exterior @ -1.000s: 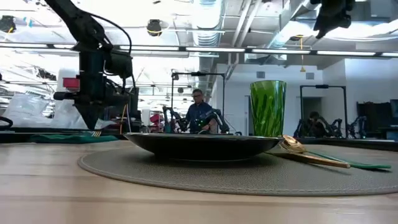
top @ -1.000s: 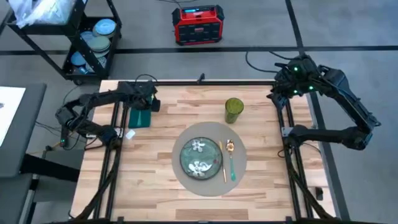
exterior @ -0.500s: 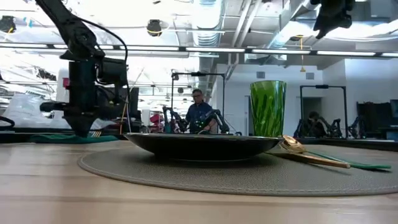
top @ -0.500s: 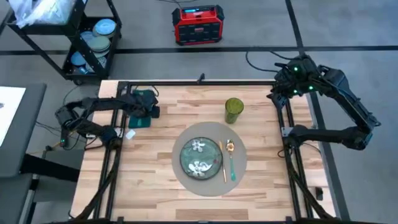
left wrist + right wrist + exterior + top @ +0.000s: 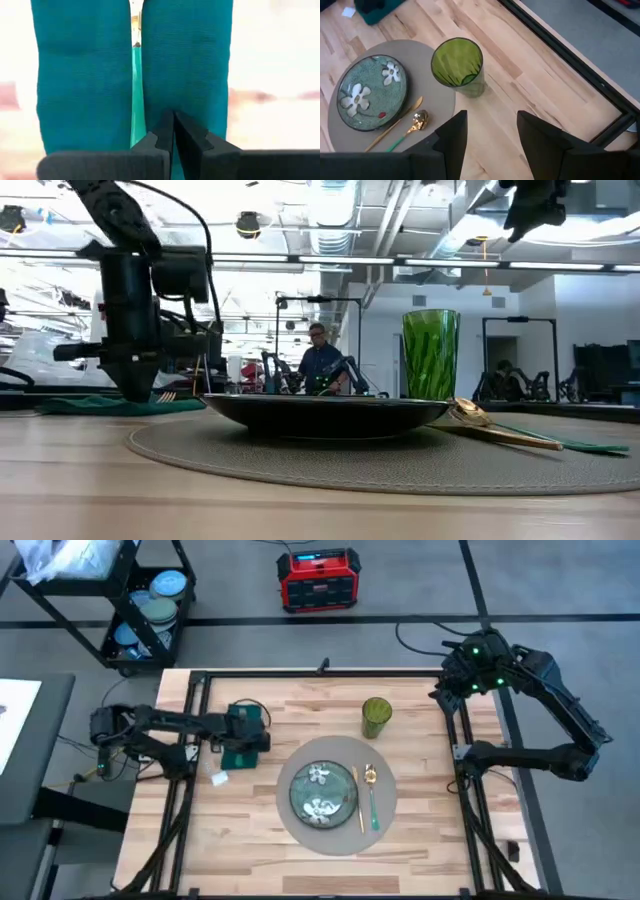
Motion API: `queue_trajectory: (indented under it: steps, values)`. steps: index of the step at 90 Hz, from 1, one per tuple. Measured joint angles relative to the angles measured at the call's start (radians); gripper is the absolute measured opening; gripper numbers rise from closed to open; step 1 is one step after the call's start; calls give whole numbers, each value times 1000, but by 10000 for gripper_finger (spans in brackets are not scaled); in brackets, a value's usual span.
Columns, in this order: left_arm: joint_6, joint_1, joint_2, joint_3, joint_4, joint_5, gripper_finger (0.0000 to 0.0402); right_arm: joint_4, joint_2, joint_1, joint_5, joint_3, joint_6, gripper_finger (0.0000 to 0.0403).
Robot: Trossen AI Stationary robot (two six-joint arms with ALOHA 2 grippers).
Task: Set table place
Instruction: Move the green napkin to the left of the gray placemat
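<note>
The left gripper (image 5: 243,747) is low over the surface (image 5: 260,840), between its left edge and the round grey placemat (image 5: 285,820). Its fingers (image 5: 170,135) are pressed together over the dark green napkin (image 5: 240,755), which lies flat on the wood just left of the placemat without touching it. In the low view the same gripper (image 5: 135,385) stands upright with its tip down at the napkin (image 5: 90,406). A small white tag (image 5: 219,777) lies on the wood near the napkin's front corner.

The placemat sits near the middle of the surface. On it rests the grey-green floral plate (image 5: 322,791), and beside the plate, toward the right edge of the mat, lie a gold spoon (image 5: 369,776) and green-handled cutlery (image 5: 374,810). A green glass (image 5: 376,717) stands upright on the wood just behind the mat's back-right edge.

The right gripper (image 5: 490,125) waits high above the back-right corner of the surface, its fingers apart and holding nothing.

A person (image 5: 320,360) sits in the room behind the surface.
</note>
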Motion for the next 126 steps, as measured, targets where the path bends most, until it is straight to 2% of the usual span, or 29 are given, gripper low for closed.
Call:
queue_trajectory:
  steps: [16,30,56,80,111,126]
  values:
    - [-225,-193,0,-1,14,4,0,0,-2,23,0,0,-1,162]
    - [-380,-313,9,-1,88,4,0,0,-1,57,0,0,-2,162]
    - [-491,-461,82,0,283,15,0,3,0,94,0,0,-2,162]
    - [-570,-525,91,4,281,14,0,1,0,119,0,0,0,162]
    - [-577,-558,95,58,249,31,0,1,0,124,0,0,-1,162]
    - [-596,-565,95,57,301,29,0,1,0,124,0,0,-3,162]
